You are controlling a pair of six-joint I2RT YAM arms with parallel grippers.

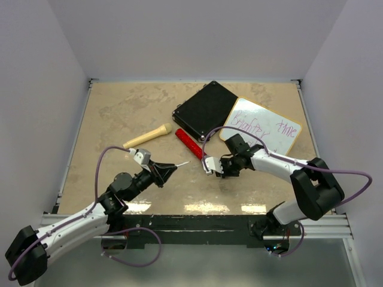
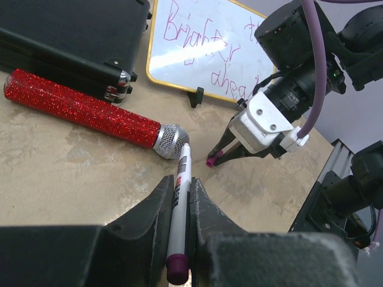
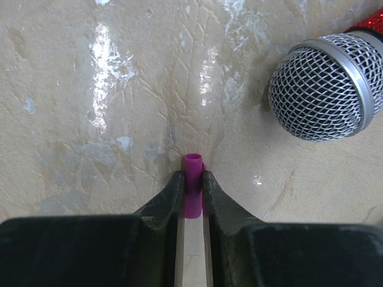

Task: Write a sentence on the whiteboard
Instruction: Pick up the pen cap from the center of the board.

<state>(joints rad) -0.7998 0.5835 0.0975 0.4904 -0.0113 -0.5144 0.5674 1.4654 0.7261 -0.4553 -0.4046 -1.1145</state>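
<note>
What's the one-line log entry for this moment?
left gripper: shut on marker | right gripper: shut on cap | whiteboard: sentence written

Robot lab: white-walled test booth (image 1: 197, 36)

Small white whiteboard (image 1: 264, 111) with rounded corners and a thin yellow rim, resting on the desk (image 1: 119, 113) at my far right. Its sentence (image 1: 254, 124), scrawled in magenta handwriting, begins "Brighter"; my arm hides the lower words.

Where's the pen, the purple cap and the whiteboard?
pen (image 2: 181, 173), left wrist view, middle of its white barrel.
purple cap (image 3: 192, 166), right wrist view, its poking-out end.
whiteboard (image 2: 172, 64), left wrist view, bare white patch near the yellow rim.
</note>
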